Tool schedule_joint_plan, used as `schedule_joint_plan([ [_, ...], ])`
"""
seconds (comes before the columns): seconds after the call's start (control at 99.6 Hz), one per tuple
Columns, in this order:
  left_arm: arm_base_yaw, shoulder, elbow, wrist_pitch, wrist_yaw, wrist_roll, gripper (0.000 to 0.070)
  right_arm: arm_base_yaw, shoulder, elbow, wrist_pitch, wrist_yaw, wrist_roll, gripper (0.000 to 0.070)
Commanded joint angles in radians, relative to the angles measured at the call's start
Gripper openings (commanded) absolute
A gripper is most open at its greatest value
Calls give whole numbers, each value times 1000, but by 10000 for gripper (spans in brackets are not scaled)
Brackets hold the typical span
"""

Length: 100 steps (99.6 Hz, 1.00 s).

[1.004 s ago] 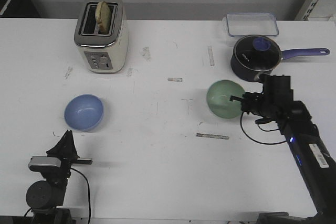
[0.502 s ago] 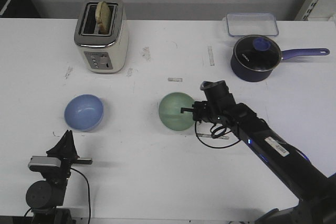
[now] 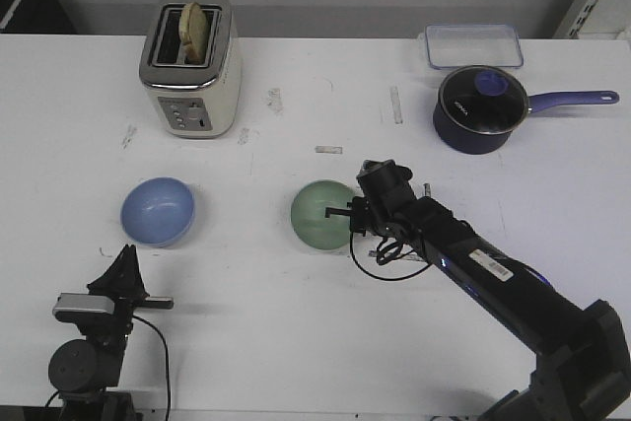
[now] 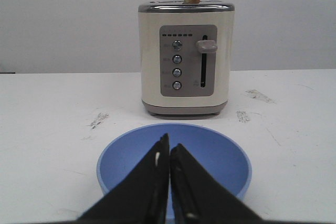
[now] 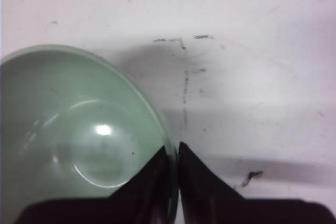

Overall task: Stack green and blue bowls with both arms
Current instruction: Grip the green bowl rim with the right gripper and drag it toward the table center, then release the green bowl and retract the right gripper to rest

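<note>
At the near left corner of the white table [image 3: 296, 332] the left arm [image 3: 94, 342] sits folded low, its wrist camera housing facing sideways and its black pointed left gripper [image 3: 125, 265] aimed forward at the blue bowl [image 3: 158, 211]. The left wrist view shows its two fingers pressed together tip to tip with nothing between them, their points just short of the blue bowl's near rim. That bowl stands upright on the table, left of centre, in front of the cream toaster [image 3: 191, 66], which holds a slice of bread [image 3: 195, 30] in its slot; bowl and toaster are well apart. Toward the middle of the table lies the green bowl [image 3: 320, 215], tipped so that its hollow faces partly toward the camera, well apart from the blue one. The right gripper [image 3: 347, 217] meets its right-hand rim: in the right wrist view the two black fingers [image 5: 157, 174] are pinched on the thin edge of the bowl, one inside the rim and one outside. The right arm [image 3: 473, 268] stretches out long and low from the near right corner, slanting up and left across the table, a loose black cable [image 3: 380, 261] looping beneath its wrist. Behind it, at the far right, stand a dark saucepan [image 3: 478, 110] with a glass lid and a clear plastic container [image 3: 473, 46].
</note>
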Motion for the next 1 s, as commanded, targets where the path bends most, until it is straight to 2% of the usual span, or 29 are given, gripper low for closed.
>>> schedule_joint_plan([
  [0.0,0,-2,-21,11,2,2,1,6,14,13,8,4,15,6],
  [0.141,0,-2,-21,11,2,2,1,2,14,13,9,4,15,22],
  [0.301,0,-2,-21,11,2,2,1,2,14,13,10,4,15,242],
  [0.452,0,-2,-21,11,2,2,1,-2,1,13,22,15,11,271],
  [0.562,0,-2,-21,11,2,2,1,-10,-34,13,24,52,-14,329],
  [0.592,0,-2,-21,11,2,2,1,-11,-48,13,24,62,-38,353],
  [0.693,0,-2,-21,11,2,2,1,-15,-89,13,27,89,-125,354],
  [0.843,0,-2,-21,11,2,2,1,-46,-139,10,49,87,-392,345],
  [0.933,0,-2,-21,11,2,2,1,-72,-170,2,71,87,-552,299],
  [0.994,0,-2,-21,11,2,2,1,-94,-200,-17,99,86,-635,228],
])
